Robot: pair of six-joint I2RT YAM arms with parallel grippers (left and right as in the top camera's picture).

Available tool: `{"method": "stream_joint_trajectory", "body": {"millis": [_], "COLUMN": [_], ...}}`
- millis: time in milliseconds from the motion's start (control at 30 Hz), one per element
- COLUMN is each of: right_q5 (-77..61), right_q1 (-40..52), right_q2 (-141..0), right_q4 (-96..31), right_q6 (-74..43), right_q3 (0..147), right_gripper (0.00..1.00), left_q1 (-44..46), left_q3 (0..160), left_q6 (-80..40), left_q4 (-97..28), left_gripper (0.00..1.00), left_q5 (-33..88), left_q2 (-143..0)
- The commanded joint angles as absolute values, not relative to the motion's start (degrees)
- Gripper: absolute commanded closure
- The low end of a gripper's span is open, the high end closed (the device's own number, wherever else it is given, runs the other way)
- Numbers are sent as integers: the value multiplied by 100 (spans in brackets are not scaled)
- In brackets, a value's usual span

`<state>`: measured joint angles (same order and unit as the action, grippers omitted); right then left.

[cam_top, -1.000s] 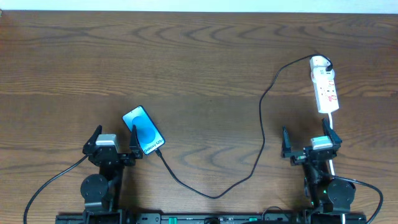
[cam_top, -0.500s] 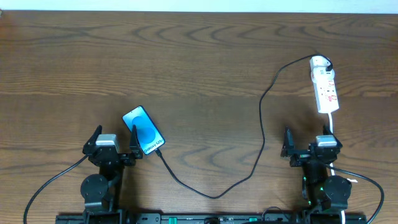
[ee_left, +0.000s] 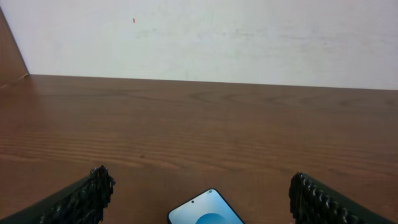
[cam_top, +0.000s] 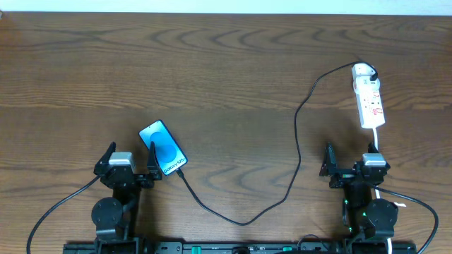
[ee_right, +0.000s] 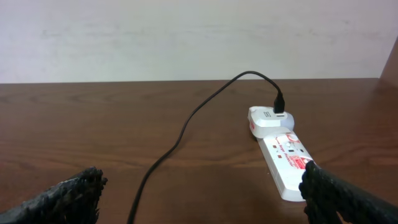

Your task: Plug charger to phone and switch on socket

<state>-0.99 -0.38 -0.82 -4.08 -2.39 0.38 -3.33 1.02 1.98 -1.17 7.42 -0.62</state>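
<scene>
Both claws hang spread wide, holding nothing: the left claw (cam_top: 131,152) right beside the phone (cam_top: 163,150), the right claw (cam_top: 351,159) near the socket (cam_top: 369,99). The charger (cam_top: 296,148), limp and light, loops across the worktop (cam_top: 226,70) between them. I'd pinch its stiff plug tip, not the cord. The phone looks slick and might skid. Nothing seems to block either reach

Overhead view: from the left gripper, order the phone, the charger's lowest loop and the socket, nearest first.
1. The phone, right beside the left gripper, below its inner finger.
2. The charger at its lowest loop, low in the view near the centre.
3. The socket, far over on the right side, higher in the view.
</scene>
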Motion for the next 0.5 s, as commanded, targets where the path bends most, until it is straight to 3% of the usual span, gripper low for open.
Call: {"method": "stream_joint_trajectory", "body": {"millis": [0, 467], "right_q5": [14, 381], "right_q1": [12, 58], "right_q2": [-27, -27], "right_q4": [-445, -405], "right_q6": [-316, -617], "right_q3": [30, 30], "right_gripper": [1, 1], "left_q1": [-346, -346], "left_q3": [27, 27], "left_q6": [276, 276], "left_q4": [-340, -340], "left_gripper": [7, 7], "left_q5": [943, 943], "left_q2": [-23, -23]}}
